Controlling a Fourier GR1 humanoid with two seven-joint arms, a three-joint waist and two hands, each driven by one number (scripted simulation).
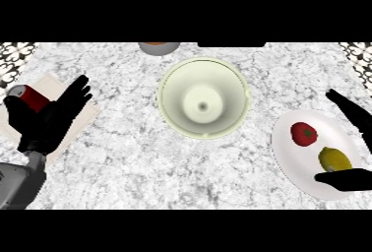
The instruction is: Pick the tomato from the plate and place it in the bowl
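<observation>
A red tomato (303, 133) lies on the white plate (291, 162) at the right, with a yellow lemon (333, 160) just below it. The pale green bowl (204, 97) stands in the middle of the counter, holding nothing. My right hand (354, 181) is open over the plate's right side: its thumb lies below the lemon and its straight fingers (351, 111) reach past the plate's upper right edge. It touches neither fruit that I can see. My left hand (49, 118) rests open at the left edge, fingers up.
A red can (26, 96) lies on a beige cloth (88, 114) behind my left hand. A grey and orange object (159, 47) peeks in at the counter's far edge, above the bowl. Patterned edges show at both top corners.
</observation>
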